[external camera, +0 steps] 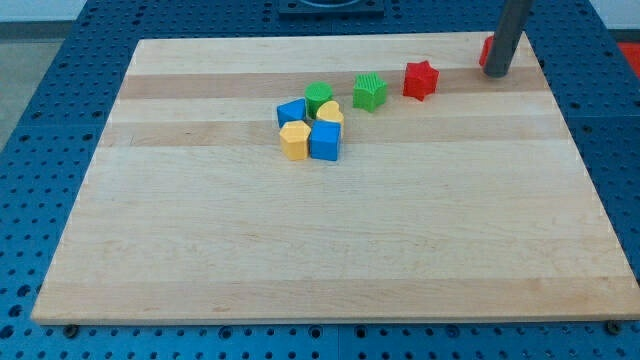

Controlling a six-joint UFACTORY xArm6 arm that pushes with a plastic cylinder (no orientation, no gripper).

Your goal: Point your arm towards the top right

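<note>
My tip [496,74] rests on the wooden board [330,240] near its top right corner. The dark rod hides most of a red block [484,52], which sits just left of and behind it, touching or nearly so. A red star block [421,80] lies to the tip's left, apart from it. A green block [369,91] lies further left. A cluster sits left of centre near the view's top: a green round block [319,97], a blue block [291,112], a yellow heart block [330,113], a yellow block [294,141] and a blue cube [325,141].
The board lies on a blue perforated table [40,90]. The board's right edge runs close to the tip's right. A dark robot base [330,6] shows at the view's top.
</note>
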